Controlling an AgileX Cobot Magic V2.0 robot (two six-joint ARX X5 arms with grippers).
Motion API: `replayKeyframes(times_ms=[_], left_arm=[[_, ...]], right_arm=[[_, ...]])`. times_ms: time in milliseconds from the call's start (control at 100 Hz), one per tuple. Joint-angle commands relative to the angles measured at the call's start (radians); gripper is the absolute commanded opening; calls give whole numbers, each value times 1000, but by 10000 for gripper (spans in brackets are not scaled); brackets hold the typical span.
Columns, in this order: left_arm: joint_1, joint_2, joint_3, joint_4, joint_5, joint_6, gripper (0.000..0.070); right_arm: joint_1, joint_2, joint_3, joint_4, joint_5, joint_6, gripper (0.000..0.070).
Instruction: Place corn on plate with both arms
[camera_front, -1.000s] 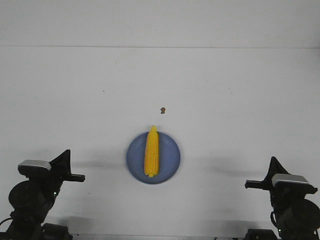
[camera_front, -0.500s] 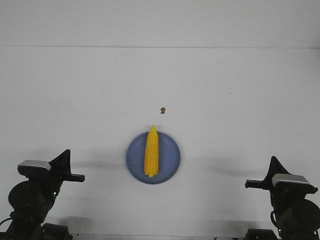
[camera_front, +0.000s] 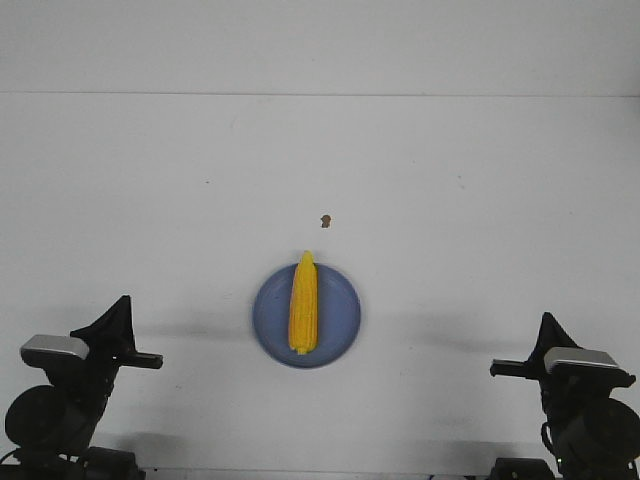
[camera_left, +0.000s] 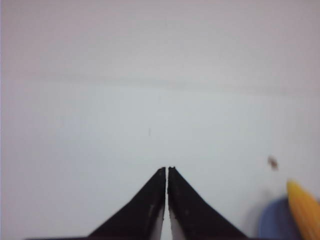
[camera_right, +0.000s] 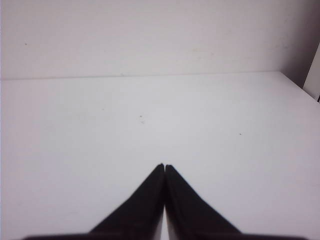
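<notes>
A plain white table (camera_front: 450, 200) stretches ahead of me to a pale wall, bare apart from a tiny brown speck (camera_front: 325, 220) lying just beyond the plate. The plate (camera_front: 340, 330), round and periwinkle blue, sits near the middle of the table's near half, between my two arms and well apart from both. The corn (camera_front: 303, 302) lies on it lengthwise, bright yellow, its pointed tip reaching just over the far rim toward the speck and its blunt end resting inside the near rim. My left gripper (camera_front: 120, 305) is well above the table at the near left corner, fingers pressed together into a single black point holding nothing; in the left wrist view the left gripper (camera_left: 167, 169) shows only a hairline seam between its fingers, with the edge of the plate (camera_left: 275, 222), the corn's tip (camera_left: 302, 202) and the speck (camera_left: 273, 162) off to one side. My right gripper (camera_front: 546, 322) is at the near right corner, likewise closed and empty; the right wrist view shows its tips (camera_right: 163, 166) meeting over bare white table (camera_right: 225, 150).
</notes>
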Motion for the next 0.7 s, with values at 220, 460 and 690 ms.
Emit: replayKeyframes(times_ms=[220, 460, 690], left_arm=[[5, -177, -239, 122, -2, 20, 16], [7, -175, -349, 234, -2, 46, 16], [7, -175, -421, 329, -2, 44, 16]], right_arm=[[0, 0, 6, 15, 0, -3, 1], [0, 0, 6, 16, 0, -3, 1], [0, 0, 7, 16, 0, -3, 1]])
